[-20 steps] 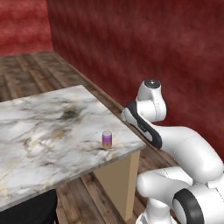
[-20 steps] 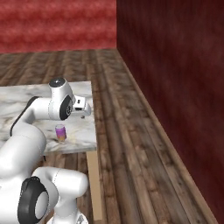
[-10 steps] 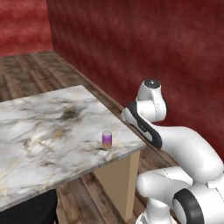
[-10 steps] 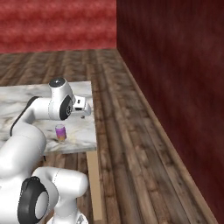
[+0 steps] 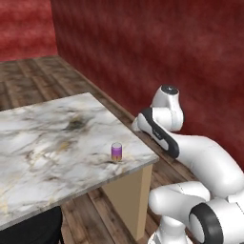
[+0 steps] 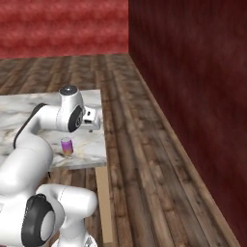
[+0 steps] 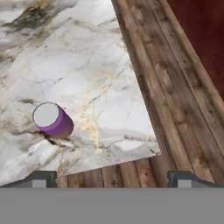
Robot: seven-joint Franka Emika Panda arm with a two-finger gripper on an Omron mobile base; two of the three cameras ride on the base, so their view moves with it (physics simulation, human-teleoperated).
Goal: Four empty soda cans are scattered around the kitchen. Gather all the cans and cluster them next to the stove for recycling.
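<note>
One purple soda can (image 5: 116, 152) with a silver top stands upright on the marble table (image 5: 52, 143), near the table's corner closest to me. The same can (image 6: 66, 146) shows below my arm in the right base view, and the can (image 7: 53, 119) lies at the left in the hand view. My gripper (image 7: 113, 178) hovers above the table's corner, looking down, open wide with nothing between its fingertips (image 7: 43, 177). The can is off to one side of the gripper, apart from it. The stove is out of view.
The table's edge (image 7: 144, 100) drops to a wooden plank floor (image 6: 144, 159). A dark red wall (image 5: 157, 52) runs along the table's right side, across a strip of floor. Something black (image 5: 28, 228) sits under the table's near edge.
</note>
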